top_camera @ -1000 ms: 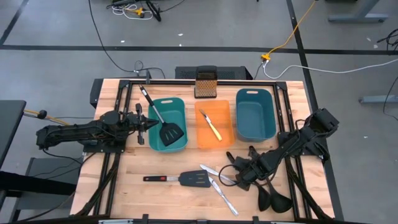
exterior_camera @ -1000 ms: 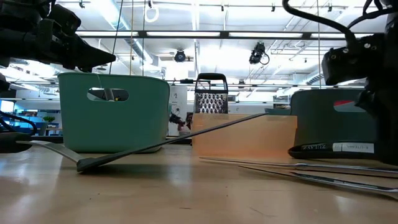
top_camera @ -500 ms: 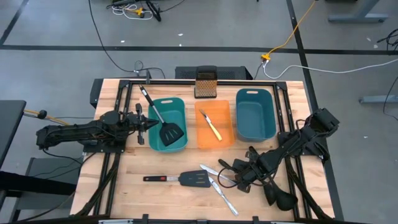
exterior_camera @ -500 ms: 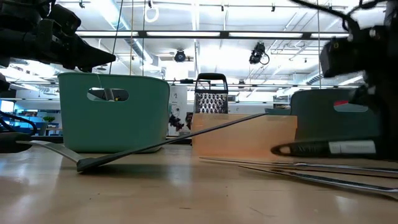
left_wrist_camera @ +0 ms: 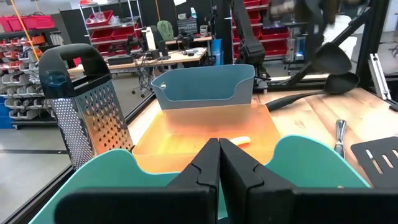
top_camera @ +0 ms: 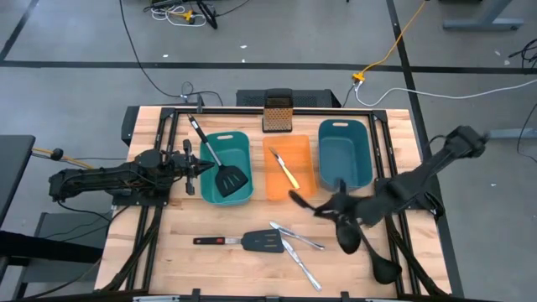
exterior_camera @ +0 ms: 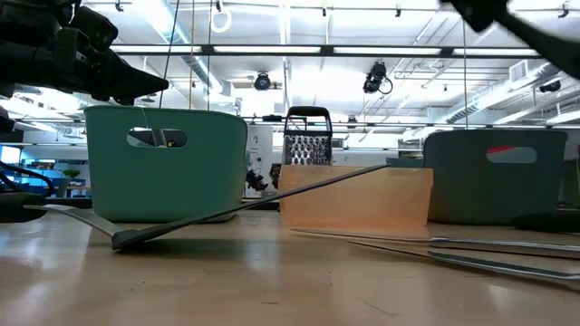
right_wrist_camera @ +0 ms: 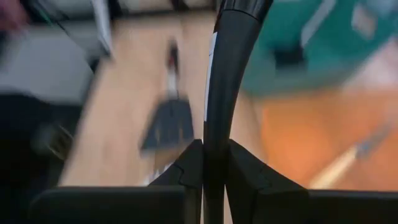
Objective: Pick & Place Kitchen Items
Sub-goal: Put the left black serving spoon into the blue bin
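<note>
My right gripper (top_camera: 330, 210) hangs above the table's right half, in front of the bins, shut on a long black ladle (top_camera: 346, 237). A second ladle (top_camera: 383, 268) lies flat near the front right. One black spatula (top_camera: 225, 174) sits in the left teal bin (top_camera: 243, 143), its handle leaning on the far rim. Another spatula (top_camera: 252, 242) lies on the table beside two silver knives (top_camera: 295, 236). A yellow-handled knife (top_camera: 288, 173) lies in the orange bin (top_camera: 277, 189). My left gripper (top_camera: 199, 166) is shut and holds nothing, left of the teal bin. My right gripper pinches the ladle's handle (right_wrist_camera: 214, 134) between its two fingers (right_wrist_camera: 191, 163), somewhere along its length. The handle runs forward along the fingers, its free end (top_camera: 294, 196) toward the table's left. The bowl hangs lower on the near side. The ladle is clear of the table.
An upright metal grater (top_camera: 277, 111) stands at the far edge behind the bins. A blue-teal bin (top_camera: 362, 151) stands at the right, just beyond the right arm. Bare wood lies at the front left.
My right gripper has risen steeply from the front right of the table and gone toward the bins, tipping up and rolling. The ladle it holds has come off the table and swung its handle toward the left. The second ladle stays on the table.
</note>
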Motion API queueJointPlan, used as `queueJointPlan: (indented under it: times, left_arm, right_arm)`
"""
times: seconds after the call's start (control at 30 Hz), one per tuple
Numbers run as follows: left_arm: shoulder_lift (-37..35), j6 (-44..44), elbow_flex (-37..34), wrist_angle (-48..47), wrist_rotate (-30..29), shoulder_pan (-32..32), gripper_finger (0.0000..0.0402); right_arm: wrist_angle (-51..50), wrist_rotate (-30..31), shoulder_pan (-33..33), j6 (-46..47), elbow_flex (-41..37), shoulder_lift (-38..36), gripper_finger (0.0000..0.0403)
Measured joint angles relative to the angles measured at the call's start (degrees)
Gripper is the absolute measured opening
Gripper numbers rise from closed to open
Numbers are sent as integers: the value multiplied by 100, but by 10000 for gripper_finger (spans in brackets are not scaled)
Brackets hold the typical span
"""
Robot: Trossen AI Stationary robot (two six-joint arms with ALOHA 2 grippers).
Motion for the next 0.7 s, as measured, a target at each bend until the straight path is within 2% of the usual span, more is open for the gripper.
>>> queueJointPlan:
  times: [0.17,0.3,0.4,0.5,0.7]
  left_arm:
    - [2,-2,0,-4,0,2,9]
    - [0,-17,0,-5,2,2,9]
    - [0,-20,0,-7,2,1,9]
    - [0,-20,0,-7,2,1,9]
    - [0,-17,0,-5,0,1,9]
  right_arm:
    - [1896,-130,18,-907,-1335,-1481,44]
    - [2898,-140,109,-1128,-2428,-2421,44]
    - [3399,-130,158,-1165,-3045,-2922,44]
    - [3725,174,216,-1179,-3516,-3277,44]
    - [4007,422,229,-1269,-3958,-3668,44]
